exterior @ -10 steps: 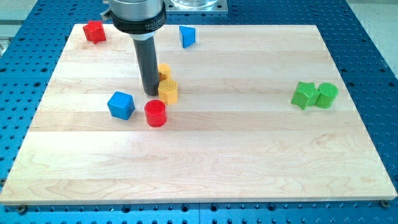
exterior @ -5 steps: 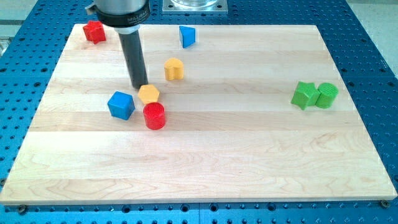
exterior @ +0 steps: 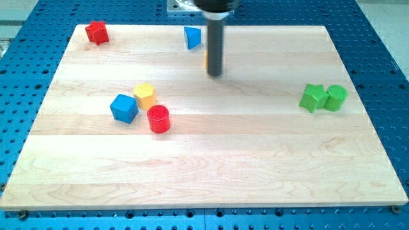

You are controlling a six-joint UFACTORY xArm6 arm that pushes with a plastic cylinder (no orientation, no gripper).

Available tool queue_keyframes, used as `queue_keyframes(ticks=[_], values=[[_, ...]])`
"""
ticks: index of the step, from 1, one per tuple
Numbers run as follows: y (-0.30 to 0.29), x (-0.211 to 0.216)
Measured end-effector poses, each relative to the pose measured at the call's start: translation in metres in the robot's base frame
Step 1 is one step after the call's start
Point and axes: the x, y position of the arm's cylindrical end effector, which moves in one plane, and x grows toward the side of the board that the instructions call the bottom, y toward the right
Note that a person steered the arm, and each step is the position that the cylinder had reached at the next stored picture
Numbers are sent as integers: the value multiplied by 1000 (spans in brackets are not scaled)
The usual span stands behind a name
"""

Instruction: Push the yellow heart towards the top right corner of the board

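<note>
The yellow heart [exterior: 206, 61] is almost wholly hidden behind my dark rod; only a thin yellow sliver shows at the rod's left edge, just below and right of the blue block [exterior: 192, 37]. My tip [exterior: 215, 74] rests on the board in the upper middle, touching or right next to the heart; contact cannot be made out. A yellow hexagon block [exterior: 144, 96] sits well to the lower left of the tip.
A blue cube [exterior: 124, 108] and a red cylinder [exterior: 158, 119] flank the yellow hexagon. A red block [exterior: 97, 32] sits at the top left corner. A green star-like block [exterior: 312, 97] and a green cylinder [exterior: 336, 97] stand touching at the right edge.
The rod has swung from beside the yellow hexagon up and to the right. The yellow heart has moved right and up and is now behind the rod. The hexagon shifted slightly left.
</note>
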Motion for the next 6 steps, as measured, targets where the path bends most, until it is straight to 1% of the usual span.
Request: queue_keyframes(ticks=[1,2,4,5,6], values=[[-42,-9],[-66,-21],[87,-46],[24,-42],[-20,-48]])
